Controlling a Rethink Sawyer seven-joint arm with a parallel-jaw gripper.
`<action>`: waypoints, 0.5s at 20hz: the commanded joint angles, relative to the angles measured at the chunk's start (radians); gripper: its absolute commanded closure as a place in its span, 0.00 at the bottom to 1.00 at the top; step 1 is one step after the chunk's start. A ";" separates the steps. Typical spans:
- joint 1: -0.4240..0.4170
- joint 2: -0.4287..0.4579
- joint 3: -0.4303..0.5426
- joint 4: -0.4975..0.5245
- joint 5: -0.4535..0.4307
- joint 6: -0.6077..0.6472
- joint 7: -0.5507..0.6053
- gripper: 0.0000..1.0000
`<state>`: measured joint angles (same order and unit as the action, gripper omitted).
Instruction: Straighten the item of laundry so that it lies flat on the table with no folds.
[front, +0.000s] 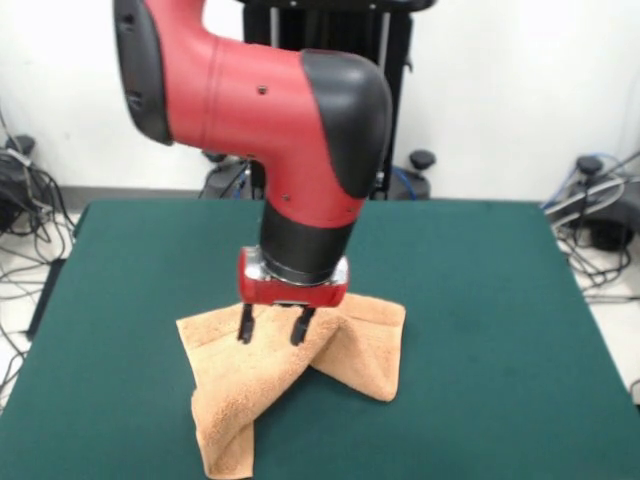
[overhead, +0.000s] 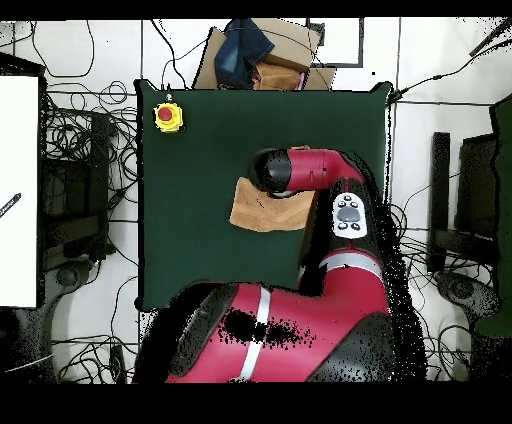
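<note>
Front view: the red and black robot arm (front: 290, 130) is reaching down from above over the large rectangular table with a plain dark green felt-like top (front: 500, 340). Its gripper (front: 273, 328), made of two short black fingers (front: 245, 322) under a red wrist block, is hanging with the fingers spread apart, their tips showing against the small peach-orange fluffy terry-cloth towel (front: 240, 400). Whether the tips are pressing into the cloth or sitting above it cannot be told. The towel is lying on the near middle of the table, directly below the gripper, and is not lying flat: it is folded over itself, one flap running toward the near table edge and another spreading out to the side, with a raised ridge where they meet beneath the fingers.

Overhead view: the towel (overhead: 258, 210) is showing as a crumpled patch near the table's centre, partly covered by the arm (overhead: 310, 172). A yellow box with a red button (overhead: 168, 117) is sitting at one far corner of the table (overhead: 190, 240), well apart from the towel.
</note>
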<state>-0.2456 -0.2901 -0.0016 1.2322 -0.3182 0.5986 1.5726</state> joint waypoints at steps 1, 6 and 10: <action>0.022 0.062 -0.013 0.054 0.027 0.125 0.151 0.00; 0.003 0.068 -0.001 0.043 0.029 0.107 0.129 0.00; 0.001 0.072 0.003 0.021 0.026 0.148 0.094 0.00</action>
<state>-0.2400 -0.2723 -0.0114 1.2309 -0.3106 0.6297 1.5726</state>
